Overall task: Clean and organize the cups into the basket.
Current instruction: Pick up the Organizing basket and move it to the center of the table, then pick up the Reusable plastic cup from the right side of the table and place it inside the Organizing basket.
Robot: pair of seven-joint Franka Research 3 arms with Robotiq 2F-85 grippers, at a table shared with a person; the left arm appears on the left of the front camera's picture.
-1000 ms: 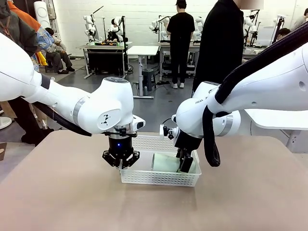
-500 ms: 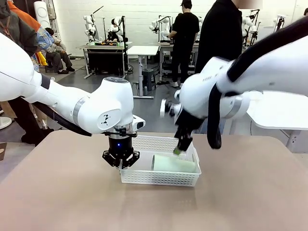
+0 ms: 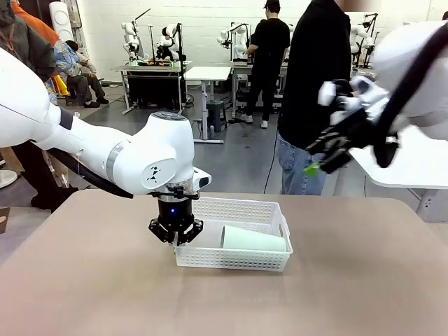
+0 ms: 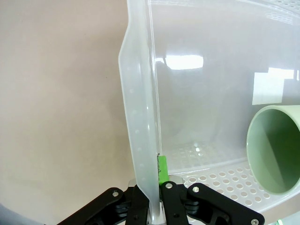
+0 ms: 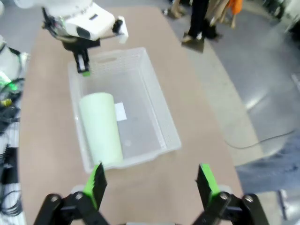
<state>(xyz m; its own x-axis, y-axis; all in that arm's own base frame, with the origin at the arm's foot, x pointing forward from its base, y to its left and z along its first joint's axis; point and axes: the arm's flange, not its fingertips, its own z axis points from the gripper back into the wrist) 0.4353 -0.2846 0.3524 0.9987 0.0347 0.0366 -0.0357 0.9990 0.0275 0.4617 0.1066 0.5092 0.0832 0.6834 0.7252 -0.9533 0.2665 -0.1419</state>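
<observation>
Tan tabletop (image 3: pixel 84 294) stretches across the whole scene, and everything I work with sits near its middle. A person (image 3: pixel 315 77) in a dark top stands at the far side, hands not in the work.

Next in size is the white basket (image 3: pixel 231 259), its long side running left to right. My left fingers (image 4: pixel 162 169) are clenched on the thin wall at its left end, one pad inside and one outside. I judge that this grip is there to pin the light plastic so it cannot slide or tip while cups go in.

Inside lies the mint green cup (image 3: pixel 253 240), on its side along the near wall toward the right end, its mouth facing left toward my clamped hand. Lying down, it rests below the rim and cannot topple.

My right fingers (image 5: pixel 96 183) are spread wide and hold nothing, raised high at the far right, well apart from the basket. Up there they are clear of the rim, free to go for another cup, since the task speaks of more than one.
</observation>
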